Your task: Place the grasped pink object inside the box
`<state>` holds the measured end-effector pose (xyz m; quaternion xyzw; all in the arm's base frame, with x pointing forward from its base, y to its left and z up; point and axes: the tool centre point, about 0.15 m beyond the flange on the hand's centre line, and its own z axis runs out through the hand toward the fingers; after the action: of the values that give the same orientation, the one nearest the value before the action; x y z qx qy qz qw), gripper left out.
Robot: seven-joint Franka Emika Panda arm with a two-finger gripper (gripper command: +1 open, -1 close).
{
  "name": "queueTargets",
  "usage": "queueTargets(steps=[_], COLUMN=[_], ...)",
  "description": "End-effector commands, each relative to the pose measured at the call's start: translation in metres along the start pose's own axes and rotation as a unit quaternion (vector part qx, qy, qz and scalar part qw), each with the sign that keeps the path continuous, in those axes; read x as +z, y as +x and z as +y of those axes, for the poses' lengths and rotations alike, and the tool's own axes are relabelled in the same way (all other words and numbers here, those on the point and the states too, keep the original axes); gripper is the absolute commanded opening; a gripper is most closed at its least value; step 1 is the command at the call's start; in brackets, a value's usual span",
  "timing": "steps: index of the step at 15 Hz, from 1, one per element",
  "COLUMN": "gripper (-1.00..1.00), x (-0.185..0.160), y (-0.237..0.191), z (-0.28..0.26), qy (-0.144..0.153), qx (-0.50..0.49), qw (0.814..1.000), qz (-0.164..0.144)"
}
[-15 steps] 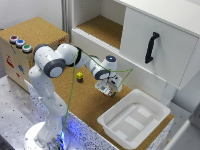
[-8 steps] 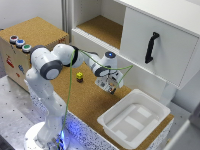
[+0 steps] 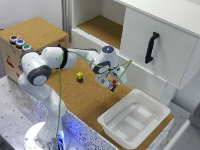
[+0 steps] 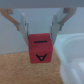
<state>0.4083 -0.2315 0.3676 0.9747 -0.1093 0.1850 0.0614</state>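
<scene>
Between the end effector's (image 4: pixel 38 31) fingers the pink object (image 4: pixel 41 49) is hanging, pinched by its upper edge; the box (image 3: pixel 134 121) is sitting below and beyond, so an early release risks it dropping onto the bench (image 3: pixel 87 97)

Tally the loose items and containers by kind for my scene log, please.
Pink object, held in the gripper: 1
Yellow-and-black cube: 1
White tub: 1
Cork-topped button box: 1
White cabinet: 1
Total: 5
</scene>
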Motion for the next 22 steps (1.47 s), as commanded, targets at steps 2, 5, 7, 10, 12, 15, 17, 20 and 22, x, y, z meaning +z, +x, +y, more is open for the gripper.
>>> queueTargets(steps=[2, 5, 7, 10, 12, 15, 17, 20, 22], gripper=[-1.00, -1.00, -1.00, -1.00, -1.00, -1.00, -1.00, -1.00, 1.00], x=[0.006, 0.021, 0.034, 0.066, 0.089, 0.117, 0.136, 0.152, 0.144], y=[0.004, 0.003, -0.006, -0.025, -0.035, -0.040, -0.041, -0.040, -0.036], z=[0.122, 0.182, 0.217, 0.251, 0.262, 0.259, 0.251, 0.240, 0.237], qy=[-0.038, -0.056, -0.071, -0.070, -0.066, -0.057, -0.051, -0.029, -0.023], qx=[0.076, 0.129, 0.168, 0.225, 0.256, 0.279, 0.284, 0.280, 0.283], qw=[0.996, 0.989, 0.981, 0.968, 0.961, 0.954, 0.953, 0.954, 0.953], qz=[-0.034, -0.049, -0.061, -0.083, -0.087, -0.091, -0.095, -0.106, -0.106])
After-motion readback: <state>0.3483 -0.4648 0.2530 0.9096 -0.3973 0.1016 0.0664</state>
